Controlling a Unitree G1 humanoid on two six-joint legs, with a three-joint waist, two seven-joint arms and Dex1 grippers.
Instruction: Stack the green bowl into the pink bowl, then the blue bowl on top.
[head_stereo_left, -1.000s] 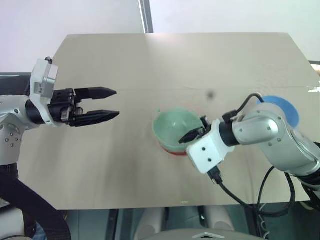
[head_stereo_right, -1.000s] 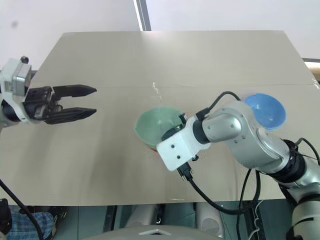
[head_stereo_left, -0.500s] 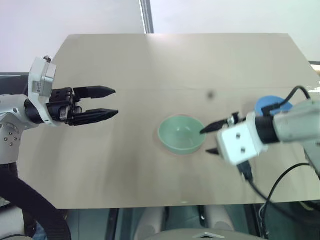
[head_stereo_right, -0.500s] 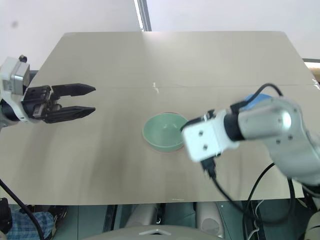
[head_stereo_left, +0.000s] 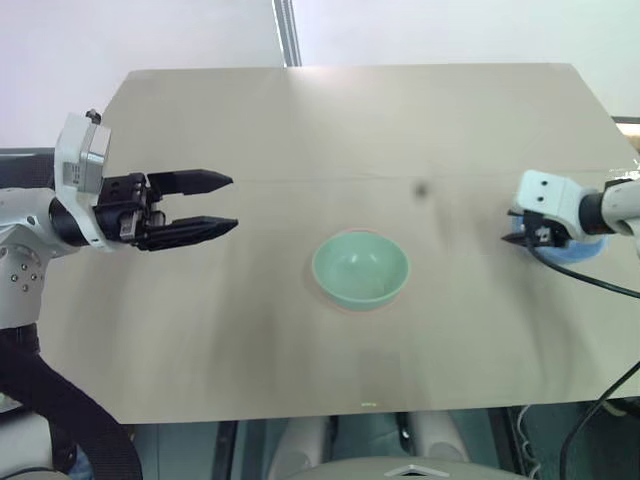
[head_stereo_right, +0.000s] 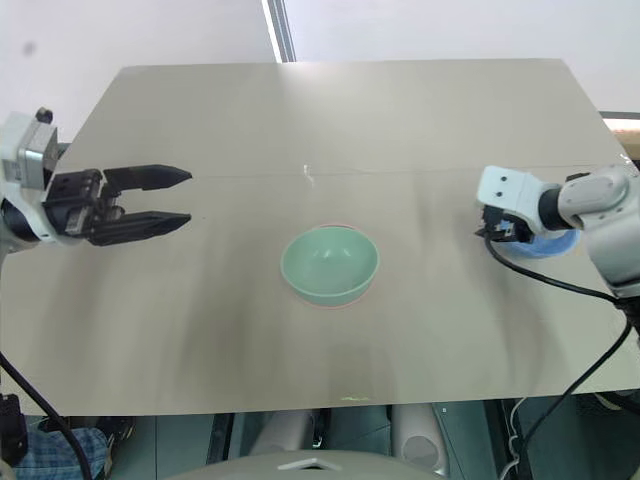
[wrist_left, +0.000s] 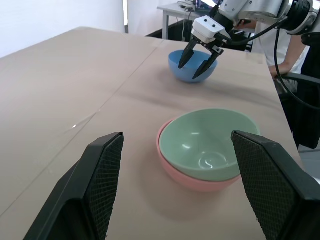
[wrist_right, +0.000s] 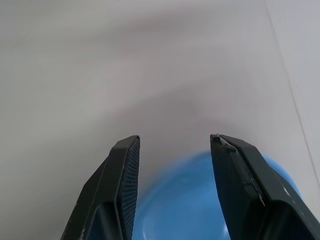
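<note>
Right gripper (wrist_left: 199, 52) over the blue bowl (wrist_left: 192, 66) at the table's right side, fingers apart, nothing held, tips pointing down at the bowl's near rim. Left gripper (head_stereo_left: 215, 205) hangs above the left of the table (head_stereo_left: 340, 130), fingers spread wide, empty, well apart from everything. Green bowl (head_stereo_left: 360, 267) sits nested in the pink bowl (wrist_left: 187, 178) mid-table; only a thin pink rim shows. First stacking step looks done.

Risk: smooth thin rim. A shallow pinch could slip, or tip the blue bowl. It sits near the table's right edge; a nudge might push it off.
</note>
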